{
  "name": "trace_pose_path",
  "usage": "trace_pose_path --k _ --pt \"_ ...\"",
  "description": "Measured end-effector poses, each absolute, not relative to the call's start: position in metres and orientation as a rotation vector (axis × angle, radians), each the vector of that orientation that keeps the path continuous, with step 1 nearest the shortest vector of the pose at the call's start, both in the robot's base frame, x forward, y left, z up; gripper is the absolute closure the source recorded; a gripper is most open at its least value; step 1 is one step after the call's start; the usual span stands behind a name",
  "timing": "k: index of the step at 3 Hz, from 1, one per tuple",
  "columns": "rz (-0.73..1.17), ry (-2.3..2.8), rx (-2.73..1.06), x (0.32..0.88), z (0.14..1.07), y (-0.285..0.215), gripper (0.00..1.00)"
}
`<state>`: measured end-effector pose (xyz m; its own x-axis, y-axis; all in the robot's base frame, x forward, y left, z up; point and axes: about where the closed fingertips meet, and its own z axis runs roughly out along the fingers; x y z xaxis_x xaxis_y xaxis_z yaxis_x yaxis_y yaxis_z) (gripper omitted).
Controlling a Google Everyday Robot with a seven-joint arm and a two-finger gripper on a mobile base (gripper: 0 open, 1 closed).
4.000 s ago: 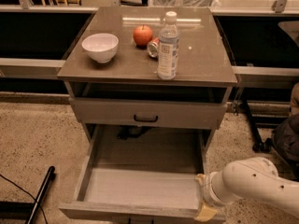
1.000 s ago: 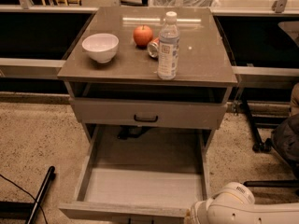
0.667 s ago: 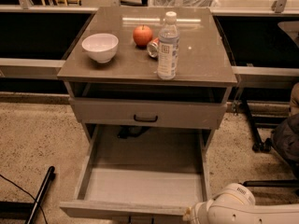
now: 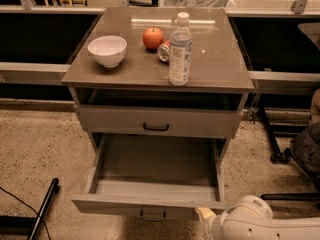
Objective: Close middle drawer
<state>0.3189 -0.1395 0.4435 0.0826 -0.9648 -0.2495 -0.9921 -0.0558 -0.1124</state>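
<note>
The middle drawer (image 4: 155,169) is pulled far out of the grey-beige cabinet, its pale bare inside showing. Its low front (image 4: 115,205) carries a small dark handle (image 4: 152,215) at the centre. My gripper (image 4: 204,214) sits at the bottom of the camera view, right against the right end of the drawer's front, with my white arm (image 4: 260,225) behind it. Most of the gripper is hidden by the arm and the frame's lower edge.
The taller top drawer (image 4: 158,120) above is shut. On the cabinet top (image 4: 125,71) are a white bowl (image 4: 107,50), a red apple (image 4: 153,37), a can (image 4: 164,51) and a water bottle (image 4: 179,50). A dark rod (image 4: 44,208) lies on the floor at the left; chair legs (image 4: 280,149) stand at the right.
My arm has dropped from the drawer's front right corner to below and in front of the drawer's front. The drawer stands a little less far out than before.
</note>
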Motion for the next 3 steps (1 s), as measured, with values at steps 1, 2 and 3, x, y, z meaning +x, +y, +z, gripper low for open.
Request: trace_pose_path --k 1,2,3 --pt "0.152 1.963 -2.109 0.3173 0.4455 -0.139 0.16" --pt "0.152 1.963 -2.109 0.3173 0.4455 -0.139 0.38" --pt "0.152 1.963 -2.109 0.3173 0.4455 -0.139 0.63"
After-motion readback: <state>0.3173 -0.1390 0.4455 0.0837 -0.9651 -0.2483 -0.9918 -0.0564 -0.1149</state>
